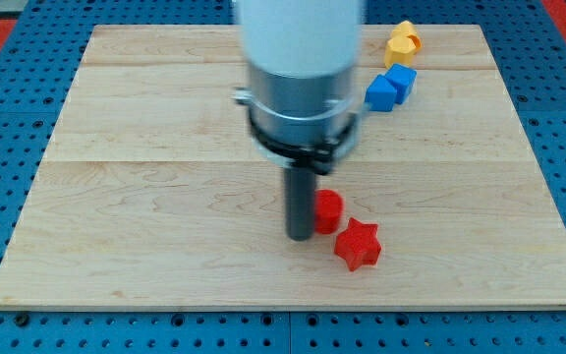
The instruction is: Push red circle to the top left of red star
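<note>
Wooden board (165,118) on blue pegboard (8,157); blue block (390,88) and yellow block (401,44), adjacent, near board's top right.

Your arm (301,44): fat white cylinder up top, blurry. Below that, silver-grey metal collar with dark ring clamp, small tabs sticking out both sides. Straight dark rod underneath, plain, no markings you could read, ending at my tip (300,237).

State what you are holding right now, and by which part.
Nothing is held. My tip only stands against the view's left side of the red circle, which lies up-left of the red star.
</note>
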### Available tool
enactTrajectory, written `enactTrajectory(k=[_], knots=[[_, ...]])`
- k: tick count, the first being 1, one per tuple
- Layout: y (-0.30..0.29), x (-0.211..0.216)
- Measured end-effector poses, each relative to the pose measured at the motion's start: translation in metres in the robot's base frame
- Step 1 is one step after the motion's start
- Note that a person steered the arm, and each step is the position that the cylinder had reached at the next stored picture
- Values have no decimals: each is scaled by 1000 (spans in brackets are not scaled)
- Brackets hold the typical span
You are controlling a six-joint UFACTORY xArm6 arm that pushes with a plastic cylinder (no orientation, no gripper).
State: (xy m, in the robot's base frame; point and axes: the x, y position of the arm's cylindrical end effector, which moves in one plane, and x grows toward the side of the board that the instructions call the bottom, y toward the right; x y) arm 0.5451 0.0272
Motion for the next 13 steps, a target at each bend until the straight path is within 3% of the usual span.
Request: enactTrajectory(k=[3, 4, 5, 6, 9, 10, 12, 13], knots=[[97, 7], [25, 26], [-36, 18], [-46, -39], [31, -24], [44, -47], [83, -35], [103, -64]])
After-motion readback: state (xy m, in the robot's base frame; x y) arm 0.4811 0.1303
